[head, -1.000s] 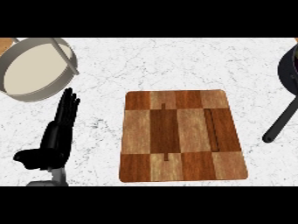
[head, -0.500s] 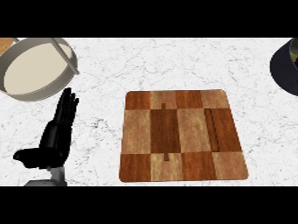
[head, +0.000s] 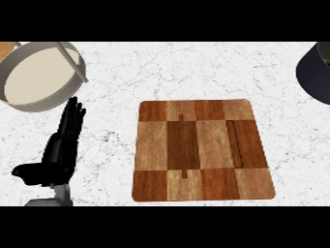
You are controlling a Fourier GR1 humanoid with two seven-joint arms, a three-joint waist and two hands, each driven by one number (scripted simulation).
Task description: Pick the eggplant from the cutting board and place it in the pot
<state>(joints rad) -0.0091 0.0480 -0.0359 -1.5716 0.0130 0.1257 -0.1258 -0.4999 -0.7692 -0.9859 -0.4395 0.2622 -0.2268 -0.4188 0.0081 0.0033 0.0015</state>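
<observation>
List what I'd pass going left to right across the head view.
Round beige container, with the open left robot hand resting just below it → wooden cutting board → dark pot, cut off by the right edge.

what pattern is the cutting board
The board is a patchwork of light and dark brown wood blocks, shown best in the head view.

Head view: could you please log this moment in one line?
cutting board: bare | pot: upper right, cropped | eggplant: in the pot, barely seen | left hand: open, resting | right hand: not in view
</observation>
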